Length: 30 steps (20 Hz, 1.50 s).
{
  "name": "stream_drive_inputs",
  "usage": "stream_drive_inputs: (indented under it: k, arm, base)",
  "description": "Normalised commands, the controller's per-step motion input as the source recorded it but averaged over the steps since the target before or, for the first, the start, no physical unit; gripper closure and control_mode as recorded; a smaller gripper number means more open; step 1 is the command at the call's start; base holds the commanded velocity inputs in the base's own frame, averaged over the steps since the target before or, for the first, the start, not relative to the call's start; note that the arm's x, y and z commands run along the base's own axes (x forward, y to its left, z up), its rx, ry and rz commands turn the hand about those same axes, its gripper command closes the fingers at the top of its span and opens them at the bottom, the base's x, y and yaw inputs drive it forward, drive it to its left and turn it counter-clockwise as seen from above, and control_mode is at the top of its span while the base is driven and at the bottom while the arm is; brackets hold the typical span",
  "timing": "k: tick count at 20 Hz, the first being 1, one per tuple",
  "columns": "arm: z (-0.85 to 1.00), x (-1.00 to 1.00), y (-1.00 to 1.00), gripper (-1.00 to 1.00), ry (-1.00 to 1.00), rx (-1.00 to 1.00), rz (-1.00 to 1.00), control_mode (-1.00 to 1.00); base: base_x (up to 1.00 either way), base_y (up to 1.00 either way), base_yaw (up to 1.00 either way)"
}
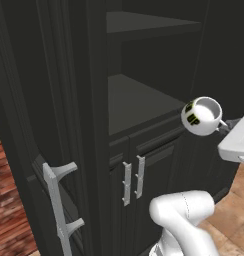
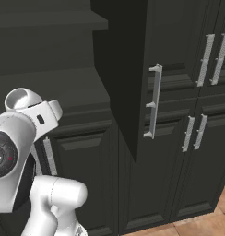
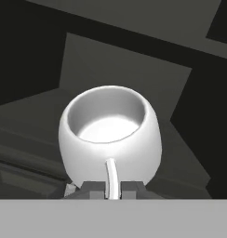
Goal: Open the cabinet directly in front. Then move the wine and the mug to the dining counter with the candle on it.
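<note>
The tall black cabinet [image 1: 139, 100] stands open, its shelves dark and bare. Its left door [image 1: 49, 165] swings toward me, and the right door [image 2: 133, 69] shows its silver bar handle [image 2: 153, 101]. The white mug [image 1: 201, 116] with a dark and yellow-green mark hangs in the air in front of the lower shelf. My gripper [image 1: 225, 125] is shut on the mug's handle. In the hand view the mug [image 3: 110, 135] sits just beyond my gripper [image 3: 113, 188], its thin handle pinched between the fingertips. The mug's rim [image 2: 22, 99] rises above my hand. The wine, the dining counter and the candle are out of view.
Below the shelf are lower black doors with short silver handles [image 1: 133, 180]. More black cabinet doors [image 2: 211, 60] stand to the right. A tan tiled floor [image 1: 234, 210] lies at the lower right, and a reddish brick surface [image 1: 4, 200] shows at the far left.
</note>
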Motion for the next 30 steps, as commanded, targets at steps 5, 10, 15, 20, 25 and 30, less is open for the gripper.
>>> stream_drive_inputs:
  k: [5, 10, 15, 20, 25, 30]
  arm:
    - [0.0, 0.0, 0.0, 1.0, 0.0, 0.0, 0.0, 1.0]
    - [0.0, 0.0, 0.0, 1.0, 0.0, 0.0, 0.0, 1.0]
    - [0.0, 0.0, 0.0, 1.0, 0.0, 0.0, 0.0, 1.0]
    - [0.0, 0.0, 0.0, 1.0, 0.0, 0.0, 0.0, 1.0]
    - [0.0, 0.0, 0.0, 1.0, 0.0, 0.0, 0.0, 1.0]
    - [0.0, 0.0, 0.0, 1.0, 0.0, 0.0, 0.0, 1.0]
  base:
    - [-0.11, 0.0, 0.0]
    - [-0.59, -0.09, 0.0]
    - [-0.72, -0.2, 0.0]
    - [-0.35, -0.01, 0.0]
    - [-0.13, 0.01, -0.12]
    - [-0.18, 0.1, -0.23]
